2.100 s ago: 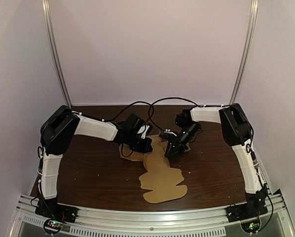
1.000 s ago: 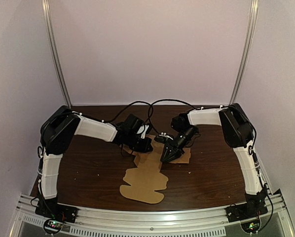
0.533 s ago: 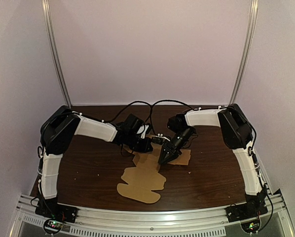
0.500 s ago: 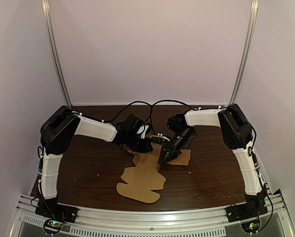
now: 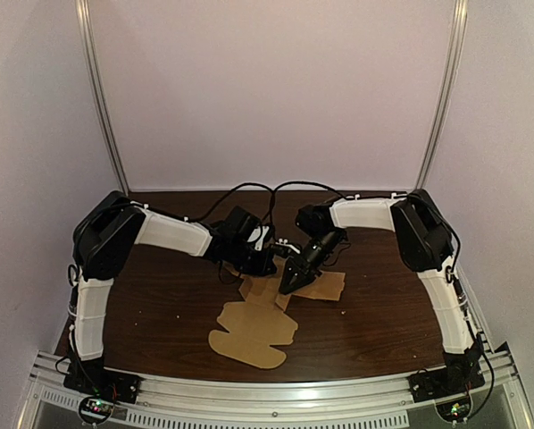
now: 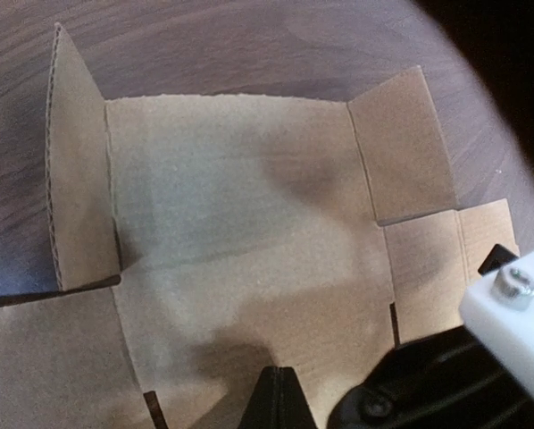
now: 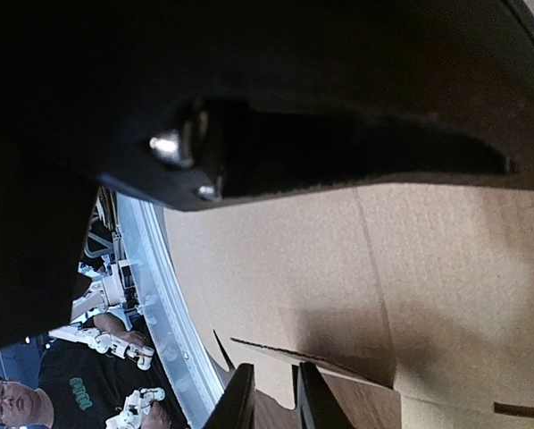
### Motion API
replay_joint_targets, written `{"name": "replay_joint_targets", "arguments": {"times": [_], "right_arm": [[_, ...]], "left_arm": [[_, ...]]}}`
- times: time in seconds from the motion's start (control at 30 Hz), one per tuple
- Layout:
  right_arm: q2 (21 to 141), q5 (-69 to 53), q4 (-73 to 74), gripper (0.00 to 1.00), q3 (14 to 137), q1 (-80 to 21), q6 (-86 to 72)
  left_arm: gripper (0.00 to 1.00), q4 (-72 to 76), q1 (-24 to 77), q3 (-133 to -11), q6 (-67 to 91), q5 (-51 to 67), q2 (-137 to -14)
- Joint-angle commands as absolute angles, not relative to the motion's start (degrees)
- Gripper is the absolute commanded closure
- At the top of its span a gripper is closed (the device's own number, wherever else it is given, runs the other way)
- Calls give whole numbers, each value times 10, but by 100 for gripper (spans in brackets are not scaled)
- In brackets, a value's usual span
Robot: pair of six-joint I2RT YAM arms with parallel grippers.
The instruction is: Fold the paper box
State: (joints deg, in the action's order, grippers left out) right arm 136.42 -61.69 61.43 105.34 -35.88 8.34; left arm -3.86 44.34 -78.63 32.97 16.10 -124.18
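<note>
The flat brown cardboard box blank (image 5: pixel 254 326) lies mid-table, its far part under both grippers. My left gripper (image 5: pixel 267 266) is shut, and its joined tips (image 6: pixel 280 398) rest on the middle panel (image 6: pixel 231 206). One side flap (image 6: pixel 75 170) stands upright at the left; another is partly raised. My right gripper (image 5: pixel 287 286) comes down right beside the left one and shows in the left wrist view (image 6: pixel 410 393). Its fingers (image 7: pixel 274 393) stand a narrow gap apart. A raised flap edge (image 7: pixel 365 375) crosses just beyond their tips, over the cardboard (image 7: pixel 276 259).
The dark wooden table (image 5: pixel 160 304) ends at an aluminium rail (image 5: pixel 276 393) along the near edge. Black cables (image 5: pixel 276 192) loop behind the arms at the back. White walls enclose the far side and both flanks.
The cardboard blank has swung and slid left, its near end now left of centre. My right gripper has travelled left, closer to the left gripper. The left arm has hardly moved.
</note>
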Motion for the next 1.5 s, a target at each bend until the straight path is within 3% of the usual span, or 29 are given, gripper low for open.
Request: {"name": "replay_joint_targets", "arguments": {"times": [0.0,0.5,0.87,1.1,1.2,1.37,1.47], "right_arm": [[1392,-572,577,83,1069,-380,91],[1400,-408,545,91,1018,-401,87],[1416,-403,541,93,1008,-401,68],[1412,-417,533,94,1001,-400,64],[1415,-419,530,94,1001,-400,61],[1416,-420,526,95,998,-400,59],[1416,-422,526,95,996,-400,58]], "left_arm": [[100,-96,446,-765,331,163,-1280],[100,-68,446,-754,313,169,-1229],[70,-220,441,-737,237,13,-1069],[56,-152,441,-558,285,-3,-947],[58,-96,441,-502,321,31,-920],[81,-60,441,-472,330,24,-929],[88,-37,441,-469,327,38,-947]]}}
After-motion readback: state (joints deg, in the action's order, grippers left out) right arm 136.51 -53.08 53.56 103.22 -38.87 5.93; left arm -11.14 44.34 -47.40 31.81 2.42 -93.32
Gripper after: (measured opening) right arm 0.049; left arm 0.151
